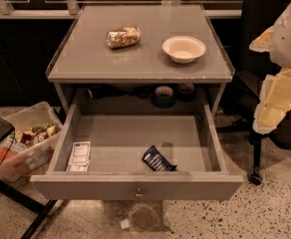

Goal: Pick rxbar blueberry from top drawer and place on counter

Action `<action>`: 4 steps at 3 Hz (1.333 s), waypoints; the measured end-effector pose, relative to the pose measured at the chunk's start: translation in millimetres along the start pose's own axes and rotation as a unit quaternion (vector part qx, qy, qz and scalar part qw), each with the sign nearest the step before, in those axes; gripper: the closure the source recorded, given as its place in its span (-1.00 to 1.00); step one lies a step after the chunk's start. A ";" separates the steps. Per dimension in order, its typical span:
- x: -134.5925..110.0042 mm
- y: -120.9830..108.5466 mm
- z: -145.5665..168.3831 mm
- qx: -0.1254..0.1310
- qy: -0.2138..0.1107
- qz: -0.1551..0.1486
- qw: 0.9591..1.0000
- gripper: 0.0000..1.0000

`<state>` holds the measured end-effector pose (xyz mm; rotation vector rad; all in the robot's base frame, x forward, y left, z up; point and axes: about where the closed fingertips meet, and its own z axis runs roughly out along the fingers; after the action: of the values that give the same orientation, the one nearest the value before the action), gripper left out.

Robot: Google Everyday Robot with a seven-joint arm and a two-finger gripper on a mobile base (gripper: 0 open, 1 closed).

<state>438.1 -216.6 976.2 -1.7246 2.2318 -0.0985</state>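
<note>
The top drawer (135, 185) is pulled open, its small round knob at the middle of the front panel. The rxbar blueberry (158, 159), a dark navy wrapper with white print, lies tilted on the drawer floor right of centre, near the front. The counter (85, 59) is the grey tabletop above the drawer. My gripper (271, 114), white and cream, hangs at the right edge of the view, outside the drawer's right wall and above floor level, well right of the bar and apart from it.
A white printed packet (79, 156) lies in the drawer's front left corner. A gold-and-silver foil can (123, 37) lies on its side on the counter beside a white bowl (183, 48). A clear bin of snacks (26, 141) stands on the floor at left; a black chair (265, 19) stands at right.
</note>
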 end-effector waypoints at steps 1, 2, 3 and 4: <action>0.0 0.0 0.0 0.000 0.000 0.000 1.000 -1.00; -6.0 -0.8 10.5 -0.008 -0.027 0.015 0.999 -1.00; -25.2 0.7 28.1 -0.019 -0.066 0.056 0.996 -1.00; -53.8 4.2 50.0 -0.032 -0.107 0.112 0.987 -1.00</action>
<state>460.7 -157.3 939.0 -1.4255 2.2704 0.2022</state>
